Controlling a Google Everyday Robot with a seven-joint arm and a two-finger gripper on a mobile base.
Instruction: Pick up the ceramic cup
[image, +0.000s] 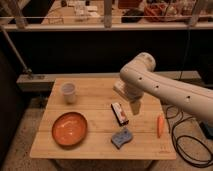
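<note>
Gripper (135, 107) hangs over the middle of the wooden table (95, 150), just beside a dark packet (119, 112); whether it is open or closed cannot be told. The ceramic cup (68, 92) stands upright far left, well apart, behind the bare-bottomed orange bowl (69, 128).

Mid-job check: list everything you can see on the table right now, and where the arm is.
ceramic cup: one, whitish-grey, upright at the table's far left, standing alone.
bowl: one, orange, near left, in front of the cup.
bar-shaped packet: one, dark with red and pale markings, mid-table.
sponge-like pad: one, blue, near edge, just in front of the packet.
carrot-like item: one, orange, right side.
table: one, light wood.
arm: one, white, reaching in from the right.
gripper: one, pointing down over mid-table beside the packet, well to the right of the cup.
</note>
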